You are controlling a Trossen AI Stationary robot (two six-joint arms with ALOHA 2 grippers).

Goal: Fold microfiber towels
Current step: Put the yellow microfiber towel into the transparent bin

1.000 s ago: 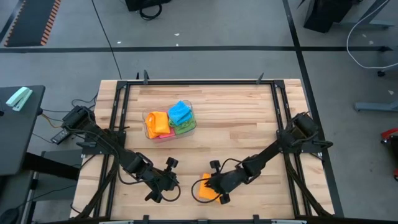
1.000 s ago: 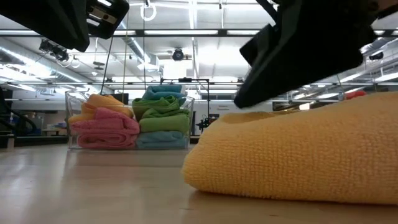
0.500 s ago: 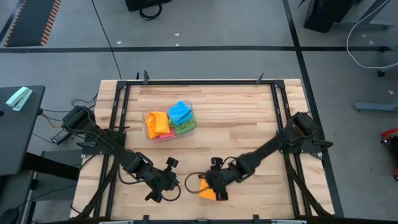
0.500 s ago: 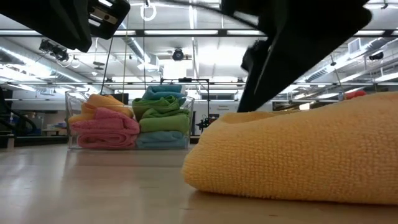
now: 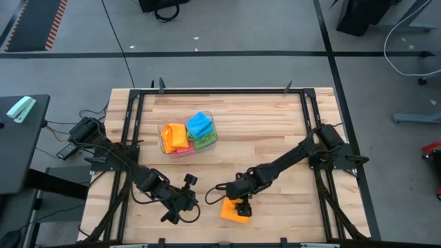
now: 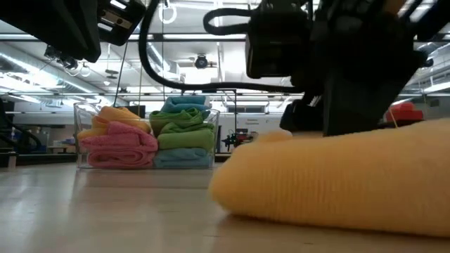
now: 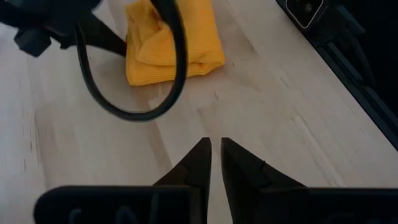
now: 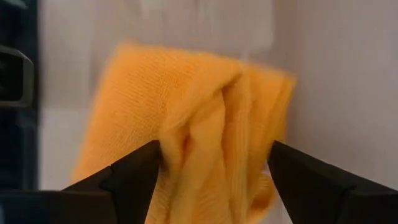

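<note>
A folded orange microfiber towel (image 5: 234, 211) lies flat on the wooden table near its front edge, and it looms large in the low view (image 6: 330, 183). My right gripper (image 8: 214, 168) hangs over it, pointing steeply down. It is open, with one finger on each side of the towel's bunched folds. My left gripper (image 7: 216, 146) hovers just to the left of the towel (image 7: 171, 43). It is shut on nothing and stays clear of the table. More folded towels, in pink, orange, green and blue, are stacked in a clear tub (image 5: 188, 136). My right gripper stands open over the orange towel's folded middle (image 8: 205, 137) from above, with its fingers (image 8: 134, 177) on either side of the folds. I cannot tell whether the fingers touch the cloth. The towel lies on the table.
The clear tub of towels (image 6: 148, 137) stands left of centre toward the far side. A black frame (image 5: 131, 138) runs along the table's edges. A loop of my right arm's cable (image 7: 134, 93) hangs between the two grippers. Bare wood lies at the far right.
My right gripper has come down lower over the towel. It has rolled, tipped to point more steeply down, and opened. The orange towel stays on the table where it was. My left arm has kept still.
</note>
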